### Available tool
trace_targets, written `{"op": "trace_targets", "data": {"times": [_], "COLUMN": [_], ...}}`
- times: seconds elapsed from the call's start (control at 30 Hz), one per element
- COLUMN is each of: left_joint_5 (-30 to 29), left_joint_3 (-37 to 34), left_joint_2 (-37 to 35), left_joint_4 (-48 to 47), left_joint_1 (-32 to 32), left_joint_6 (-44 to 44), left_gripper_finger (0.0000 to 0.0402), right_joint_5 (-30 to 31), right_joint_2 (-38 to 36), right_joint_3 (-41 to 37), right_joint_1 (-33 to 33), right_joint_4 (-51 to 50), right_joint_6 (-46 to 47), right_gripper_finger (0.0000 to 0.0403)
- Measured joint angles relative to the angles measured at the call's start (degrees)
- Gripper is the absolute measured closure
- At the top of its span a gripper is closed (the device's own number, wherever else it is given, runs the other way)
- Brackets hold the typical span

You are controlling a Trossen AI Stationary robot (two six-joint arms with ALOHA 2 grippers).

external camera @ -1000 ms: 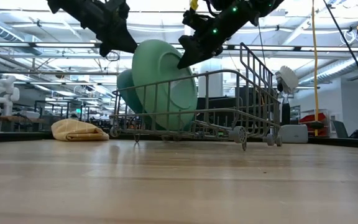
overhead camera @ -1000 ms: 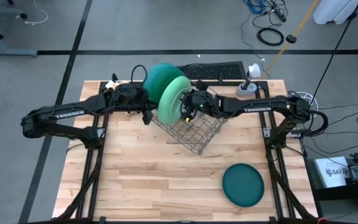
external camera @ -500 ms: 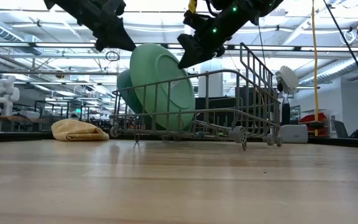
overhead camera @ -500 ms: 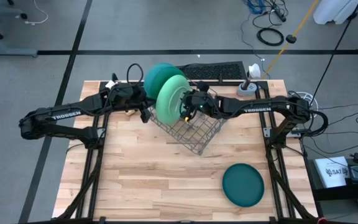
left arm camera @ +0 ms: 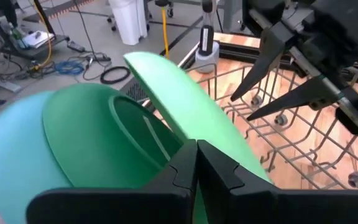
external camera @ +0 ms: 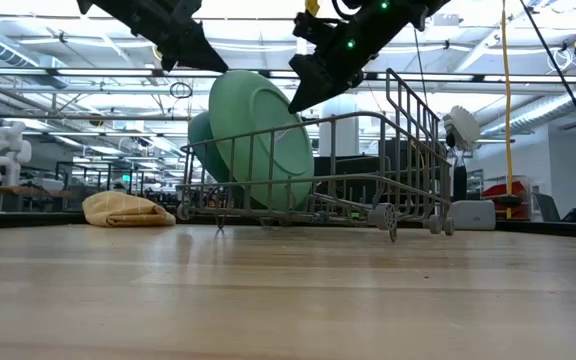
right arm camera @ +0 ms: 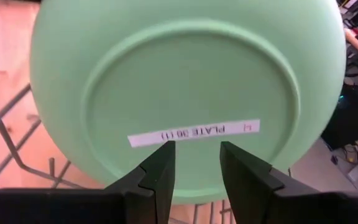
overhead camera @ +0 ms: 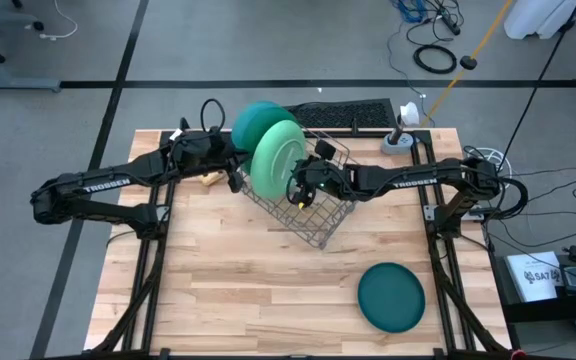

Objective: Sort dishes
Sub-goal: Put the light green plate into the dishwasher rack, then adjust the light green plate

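While the light green plate (overhead camera: 277,156) is stood on edge in the wire rack (overhead camera: 313,210) against a dark green plate (overhead camera: 256,119), the right gripper (overhead camera: 299,187) fingers are held apart just beside it; the left gripper (overhead camera: 234,178) fingers are closed, empty. A teal plate (overhead camera: 391,296) is laid flat at the counter's (overhead camera: 228,280) near right.

From overhead you look straight down on the whole table (overhead camera: 268,290). The low camera faces level across it, rack (external camera: 368,180) at frame centre. Each wrist camera sits close to the light green plate (right arm camera: 185,93), which all four views share.
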Motion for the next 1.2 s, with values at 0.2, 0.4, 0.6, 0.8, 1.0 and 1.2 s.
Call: {"op": "trace_targets", "data": {"times": [0.2, 0.4, 0.6, 0.8, 1.0, 1.2], "left_joint_5": [0.03, 2.26, 4.73, 4.77, 4.79, 4.92], "left_joint_3": [0.18, 0.55, 0.55, 0.55, 0.57, 0.55], "left_joint_2": [0.0, 0.0, -0.34, -4.5, -9.61, -8.09], "left_joint_4": [0.36, -0.04, -3.07, -7.06, -10.18, -18.65], "left_joint_1": [1.21, 3.02, 3.56, 3.56, 3.56, 3.63], "left_joint_6": [-2.56, -3.63, -4.8, -4.79, -7.73, -9.28], "left_gripper_finger": [0.0379, 0.0379, 0.0379, 0.0379, 0.0379, 0.0337], "right_joint_5": [-0.03, -0.16, 0.1, 0.04, -1.65, -1.8], "right_joint_2": [-0.02, -0.03, -0.04, -0.38, -2.31, -3.58], "right_joint_3": [-0.02, -0.02, -0.02, -0.04, -0.09, -0.09], "right_joint_1": [0.67, 1.53, 1.83, 1.83, 1.83, 1.83], "right_joint_4": [-2.3, -2.66, -6.65, -10.67, -10.74, -10.8], "right_joint_6": [0.2, -0.1, 0.32, 1.08, -1.11, -1.74], "right_gripper_finger": [0.0284, 0.0284, 0.0284, 0.0284, 0.0284, 0.0284]}}
